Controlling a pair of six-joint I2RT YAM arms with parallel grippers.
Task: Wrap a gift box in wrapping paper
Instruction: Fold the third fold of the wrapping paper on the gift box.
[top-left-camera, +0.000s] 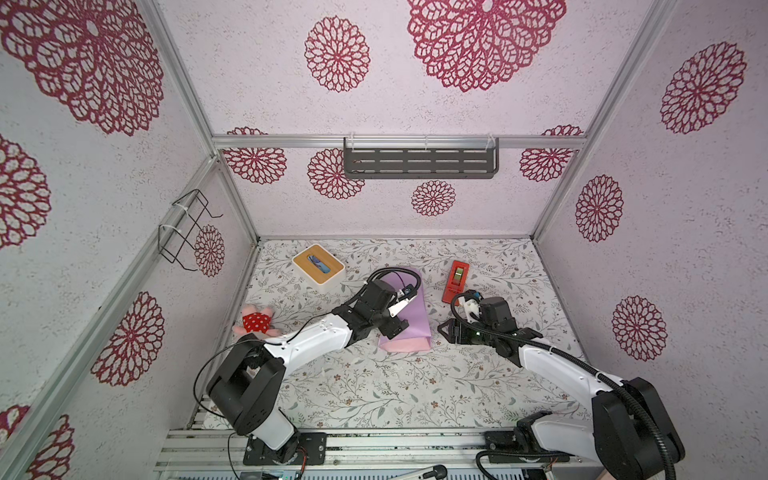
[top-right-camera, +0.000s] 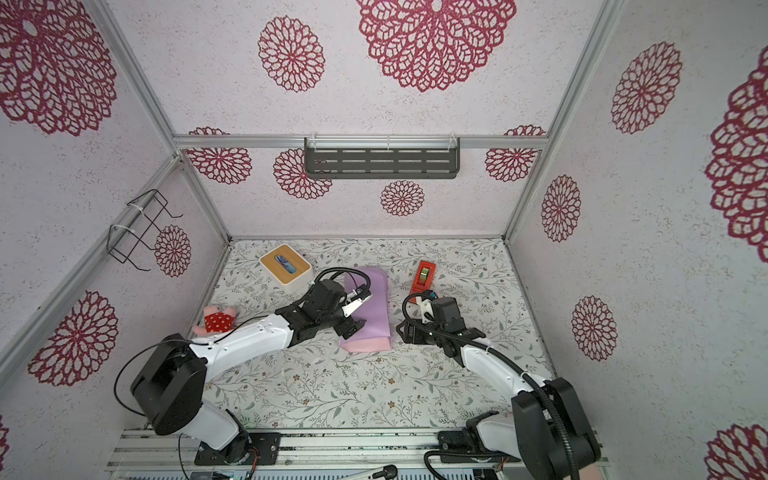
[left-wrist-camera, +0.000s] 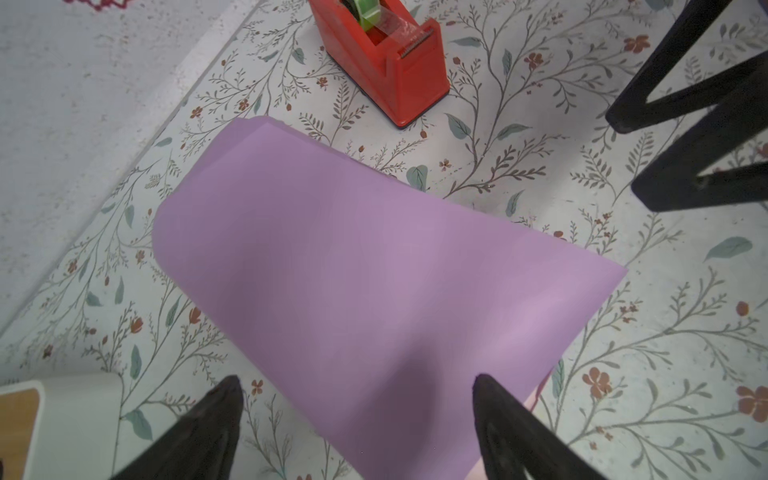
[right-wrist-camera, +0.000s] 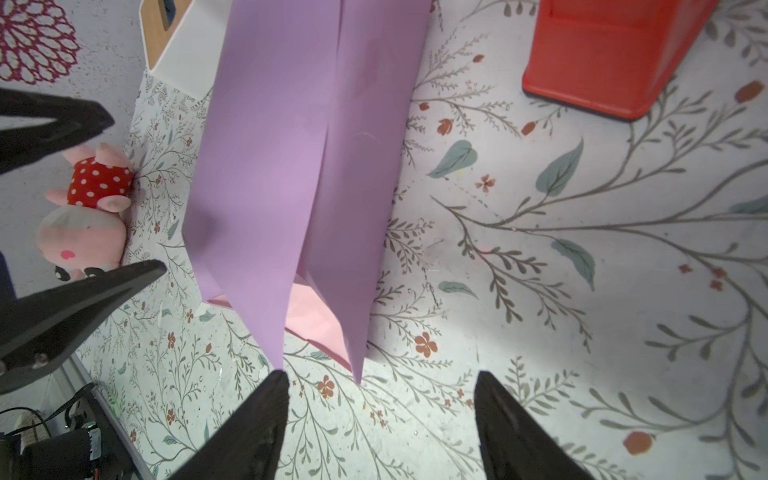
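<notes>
Paper (top-left-camera: 415, 320): on the bench (top-left-camera: 374, 395), lilac sides folded over; box hidden, likely inside.
Left fingers (left-wrist-camera: 208, 432): open over paper, empty.
Right fingers (right-wrist-camera: 257, 436): open beside it, empty.
Your remainder: ends open, no tape seen.

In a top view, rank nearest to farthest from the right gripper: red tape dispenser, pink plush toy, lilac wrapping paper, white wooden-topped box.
1. Lilac wrapping paper, beside the right gripper.
2. Red tape dispenser, just behind.
3. White wooden-topped box, back left.
4. Pink plush toy, far left.
</notes>
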